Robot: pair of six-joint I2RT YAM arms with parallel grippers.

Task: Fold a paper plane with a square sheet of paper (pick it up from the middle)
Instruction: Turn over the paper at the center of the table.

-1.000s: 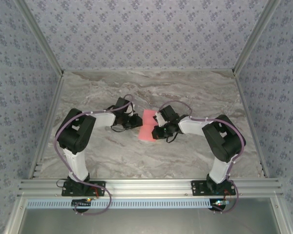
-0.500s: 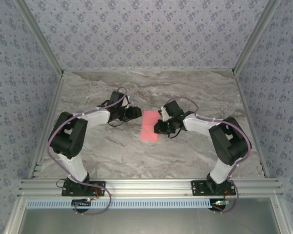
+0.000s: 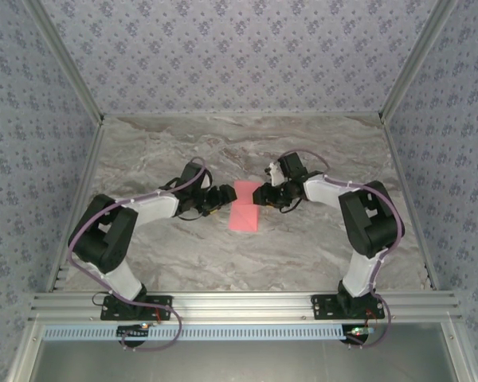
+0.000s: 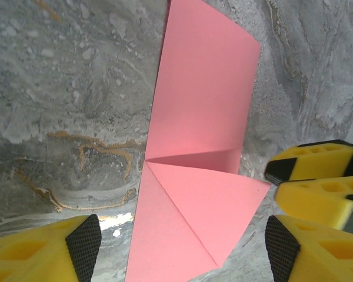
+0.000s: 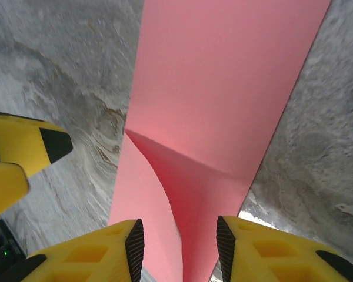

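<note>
top external, pink paper point(image 3: 244, 208) on marbled table point(image 3: 319, 247), walls point(image 3: 239, 56) perhaps wallpapered

Top camera: fixed high behind me, facing down on the whole tabletop point(image 3: 319, 247), distant. Left wrist camera: close, looking past my left pincer point(image 4: 182, 247). Right wrist camera: closer, past my right pincer point(image 5: 180, 239). Shared by all: the pink sheet of paper point(image 3: 244, 208).

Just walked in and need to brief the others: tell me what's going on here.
Two robot arms are folding a salmon-pink sheet of paper on the marble table. The sheet lies flat, folded narrow, with one corner turned in as a triangular flap. The left gripper and right gripper sit at opposite sides of it, both open, neither pinching it. No plane shape yet.
</note>
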